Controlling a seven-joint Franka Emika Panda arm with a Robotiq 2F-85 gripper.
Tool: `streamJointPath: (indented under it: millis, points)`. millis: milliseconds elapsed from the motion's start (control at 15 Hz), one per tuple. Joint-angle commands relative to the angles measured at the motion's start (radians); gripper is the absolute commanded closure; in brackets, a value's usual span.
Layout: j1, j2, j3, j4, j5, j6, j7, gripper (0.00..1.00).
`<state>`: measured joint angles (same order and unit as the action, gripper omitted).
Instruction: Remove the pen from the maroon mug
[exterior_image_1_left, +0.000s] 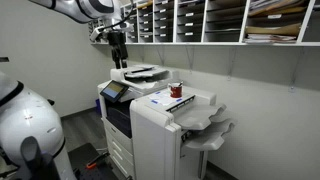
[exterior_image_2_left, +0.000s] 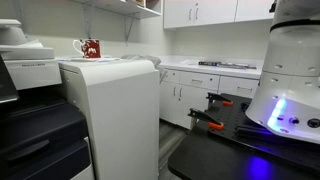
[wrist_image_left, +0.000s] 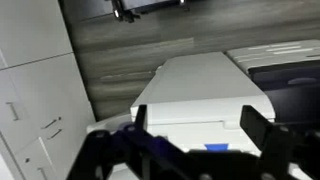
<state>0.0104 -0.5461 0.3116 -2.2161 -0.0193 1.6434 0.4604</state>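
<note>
The maroon mug (exterior_image_1_left: 176, 90) stands on top of the white finisher unit (exterior_image_1_left: 165, 110) beside the copier. It also shows in an exterior view (exterior_image_2_left: 91, 47), with a white handle or white item at its left. The pen is too small to make out. My gripper (exterior_image_1_left: 119, 52) hangs high above the copier's document feeder, well left of and above the mug. In the wrist view its two dark fingers (wrist_image_left: 195, 125) are spread apart with nothing between them, over the white machine top (wrist_image_left: 200, 85). The mug is out of the wrist view.
A large copier (exterior_image_1_left: 125, 95) stands against the wall, with output trays (exterior_image_1_left: 205, 130) sticking out from the finisher. Mail-slot shelves (exterior_image_1_left: 220, 18) hang above. A counter with white cabinets (exterior_image_2_left: 205, 75) and a black mat with orange-handled tools (exterior_image_2_left: 215, 110) lie nearby.
</note>
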Motion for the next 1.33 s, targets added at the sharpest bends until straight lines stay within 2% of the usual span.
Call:
streamJointPath:
  millis: [0, 1000, 1267]
  points:
    - [0.024, 0.005, -0.018, 0.002, -0.010, -0.002, 0.010, 0.00]
    - [0.024, 0.005, -0.018, 0.002, -0.010, -0.002, 0.010, 0.00]
    - [0.007, 0.080, -0.031, 0.049, -0.026, 0.043, 0.009, 0.00]
